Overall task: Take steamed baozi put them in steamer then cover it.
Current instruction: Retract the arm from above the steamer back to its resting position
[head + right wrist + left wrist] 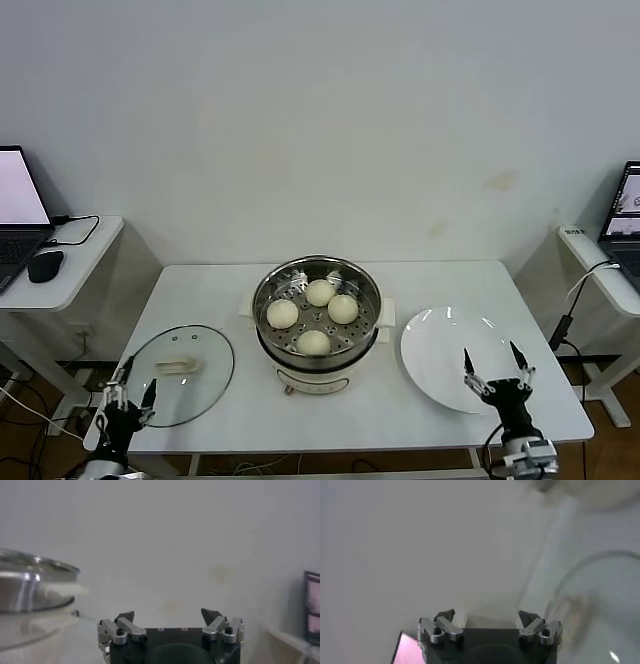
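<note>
The steamer [315, 318], a shiny steel pot on a white base, stands mid-table, uncovered. Several cream-white baozi lie on its perforated tray, among them one at the back [320, 292] and one at the front [313, 342]. The cover [190, 385], a clear glass lid with a cream handle [178, 366], lies flat on the table to the left of the steamer. My left gripper [128, 388] [486, 616] is open at the table's front left corner, beside the lid's near edge. My right gripper [491, 358] [169, 614] is open over the near part of the white plate. Neither holds anything.
An empty white plate [440, 340] lies right of the steamer. The white table [215, 295] stands against a bare wall. Side desks with laptops flank it, the left one [60, 270] also carrying a mouse. The steamer [30, 587] shows sideways in the right wrist view.
</note>
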Controlling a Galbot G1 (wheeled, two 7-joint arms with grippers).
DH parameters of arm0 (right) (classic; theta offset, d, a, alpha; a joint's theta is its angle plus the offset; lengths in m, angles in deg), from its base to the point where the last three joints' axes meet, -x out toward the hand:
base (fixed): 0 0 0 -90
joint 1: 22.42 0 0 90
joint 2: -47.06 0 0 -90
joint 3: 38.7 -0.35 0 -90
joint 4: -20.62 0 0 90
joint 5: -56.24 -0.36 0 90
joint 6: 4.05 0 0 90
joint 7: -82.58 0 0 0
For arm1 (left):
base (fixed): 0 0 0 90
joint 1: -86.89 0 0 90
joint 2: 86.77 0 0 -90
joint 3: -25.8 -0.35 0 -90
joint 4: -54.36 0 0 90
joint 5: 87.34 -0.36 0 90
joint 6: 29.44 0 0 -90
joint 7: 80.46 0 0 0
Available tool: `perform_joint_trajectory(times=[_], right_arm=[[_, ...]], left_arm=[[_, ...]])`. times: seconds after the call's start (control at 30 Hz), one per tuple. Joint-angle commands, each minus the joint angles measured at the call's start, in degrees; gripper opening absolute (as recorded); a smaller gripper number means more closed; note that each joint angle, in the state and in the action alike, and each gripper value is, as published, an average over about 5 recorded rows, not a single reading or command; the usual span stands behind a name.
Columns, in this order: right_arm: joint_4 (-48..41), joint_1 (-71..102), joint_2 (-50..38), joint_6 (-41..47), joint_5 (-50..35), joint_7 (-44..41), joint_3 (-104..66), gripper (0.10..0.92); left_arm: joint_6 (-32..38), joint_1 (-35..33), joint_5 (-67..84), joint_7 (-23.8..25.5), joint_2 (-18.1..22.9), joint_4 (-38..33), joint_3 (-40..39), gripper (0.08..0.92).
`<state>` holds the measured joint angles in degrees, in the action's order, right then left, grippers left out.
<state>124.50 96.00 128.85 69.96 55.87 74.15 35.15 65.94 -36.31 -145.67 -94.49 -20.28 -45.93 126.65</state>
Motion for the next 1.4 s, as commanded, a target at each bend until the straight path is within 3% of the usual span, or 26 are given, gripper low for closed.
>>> perform_joint_trajectory(times=[0.03, 0.73, 1.23, 1.4], right_arm=[[-0.1, 3.5, 3.4, -1.6, 2.1, 0.3, -2.6, 0.823], [0.7, 6.5, 5.8, -2.3, 3.9, 0.5, -3.5, 0.823], [-0.2, 6.4, 5.9, -2.5, 4.6, 0.0, -3.2, 0.823], [-0.3, 6.4, 5.9, -2.5, 4.7, -0.1, -3.0, 0.822]], left_arm=[[0.7, 4.5, -13.0, -0.4, -1.9, 6.4, -4.4, 0.823], [-0.4, 19.7, -10.4, 0.2, -4.5, 18.2, -10.3, 0.823], [-0.7, 23.7, -9.1, 0.8, -4.5, 22.7, -11.2, 0.823], [-0.7, 24.1, -9.1, 1.1, -4.2, 23.6, -11.5, 0.761]])
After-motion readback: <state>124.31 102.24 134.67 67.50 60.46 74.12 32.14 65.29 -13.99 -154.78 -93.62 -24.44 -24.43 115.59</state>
